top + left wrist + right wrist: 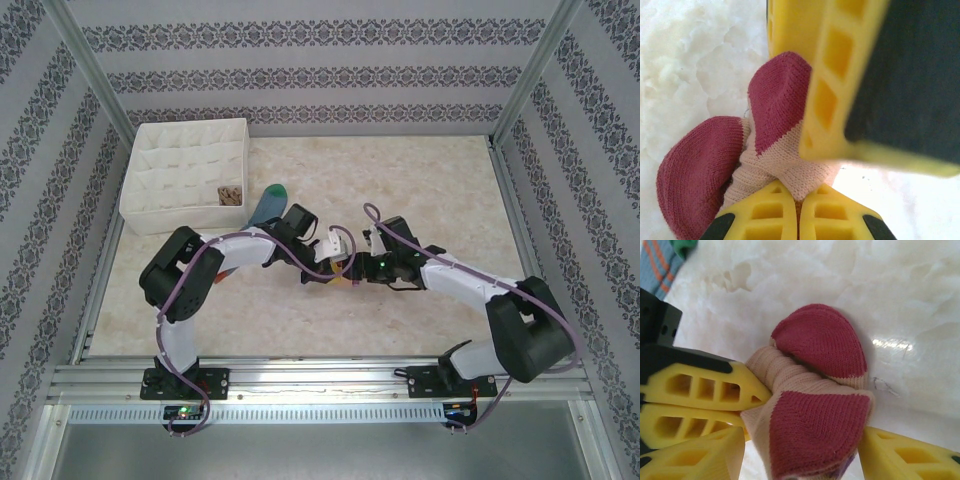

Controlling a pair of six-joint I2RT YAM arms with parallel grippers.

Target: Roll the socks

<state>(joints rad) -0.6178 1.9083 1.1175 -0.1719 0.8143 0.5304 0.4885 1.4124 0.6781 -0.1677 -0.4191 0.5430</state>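
My left gripper [799, 192] is pinched shut on the tan sock [817, 342] bunched on the table [900, 285], my right gripper [802, 440] stands open around it, and I fear that single thin pinch lets the roll spring loose.

Table top [440, 180]: cream marbled surface, glossy, with a small glare spot on it in the right wrist view. Walls [300, 60] on three sides, white wallpaper with grey damask bands. Aluminium posts [95, 75] rise at both back corners. Slotted aluminium rail [320, 378] along the near edge, plain grey panel [300, 450] below it. Light even, shadows soft
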